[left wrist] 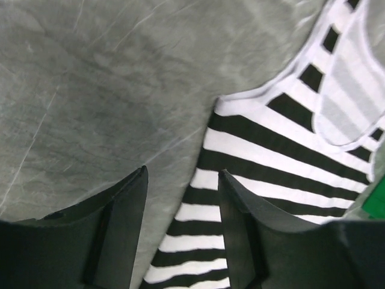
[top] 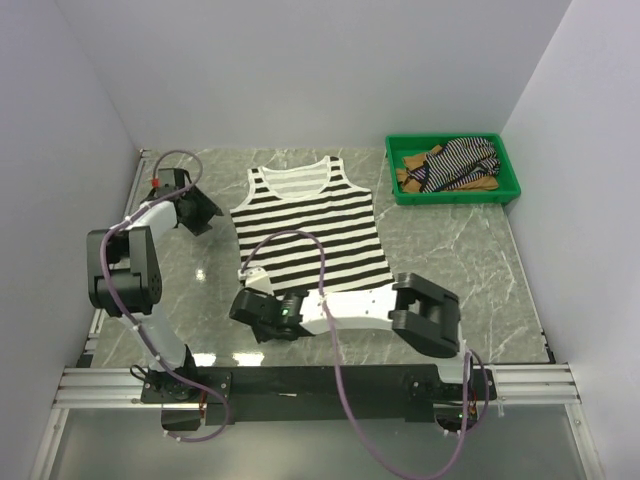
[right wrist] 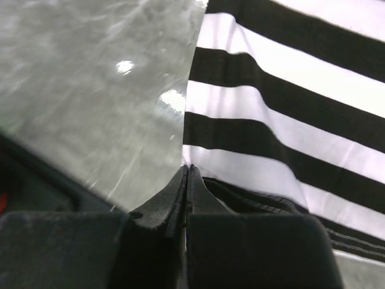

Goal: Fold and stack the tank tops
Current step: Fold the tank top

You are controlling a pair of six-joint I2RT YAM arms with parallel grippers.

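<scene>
The striped top (top: 312, 225) lies flat mid-table. The right arm stretches low across to the top's 7 o'clock corner, where the right gripper (right wrist: 187, 171) is pressed together; whether it pinches cloth is unclear. The left gripper (left wrist: 183, 171) hovers parted and empty by the 10 o'clock strap.

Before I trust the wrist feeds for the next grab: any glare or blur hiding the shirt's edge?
Right wrist: two glare spots on the table beside the wide-striped tank top, its edge readable; the right gripper is dark and soft. Left wrist: even light, crisp stripes, left gripper in shadow. Top external: a few bright reflections on the table, nothing washed out.
</scene>
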